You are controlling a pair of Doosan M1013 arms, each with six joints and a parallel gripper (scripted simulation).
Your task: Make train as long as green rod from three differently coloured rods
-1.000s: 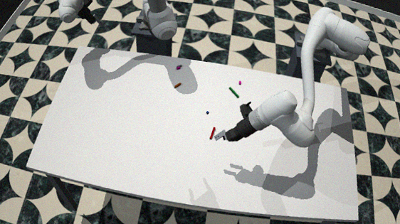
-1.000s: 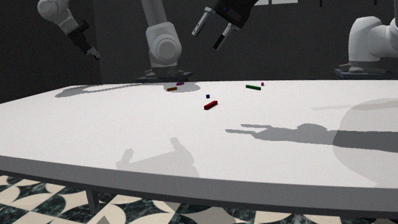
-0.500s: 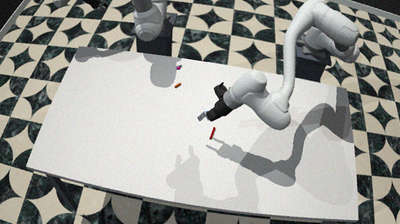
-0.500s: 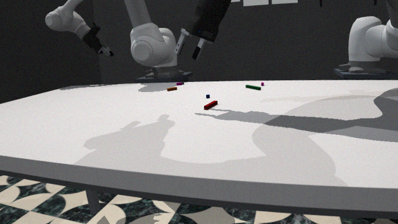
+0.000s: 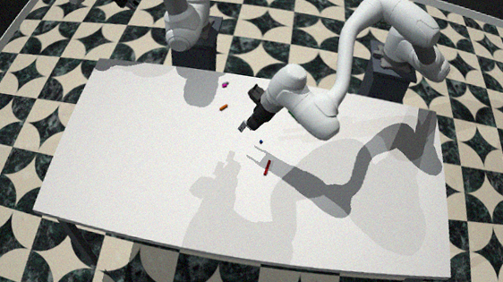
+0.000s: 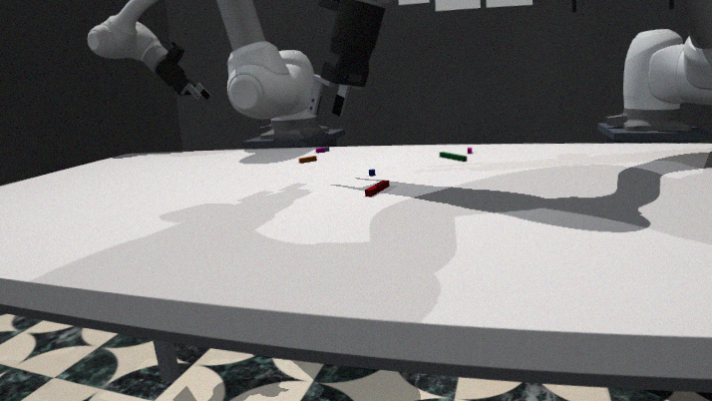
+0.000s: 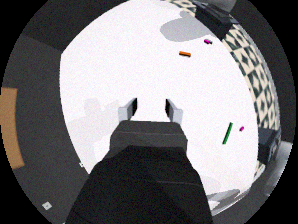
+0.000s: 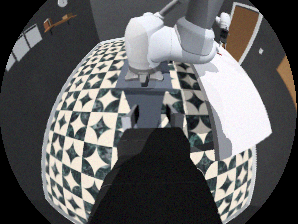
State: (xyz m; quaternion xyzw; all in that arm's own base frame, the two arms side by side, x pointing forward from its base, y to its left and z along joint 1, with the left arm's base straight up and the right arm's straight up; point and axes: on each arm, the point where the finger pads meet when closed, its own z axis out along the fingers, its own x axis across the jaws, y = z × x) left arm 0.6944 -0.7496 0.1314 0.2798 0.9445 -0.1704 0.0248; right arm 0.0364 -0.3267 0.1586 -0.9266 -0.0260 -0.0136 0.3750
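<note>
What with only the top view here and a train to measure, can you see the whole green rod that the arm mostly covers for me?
Observer: Yes, the exterior view shows the green rod from end to end, lying flat on the table.
Operator: Does the arm hide anything else near it from me?
Observer: Yes, a second magenta rod. The left wrist view shows it beside the green rod, with a gap between them.
</note>
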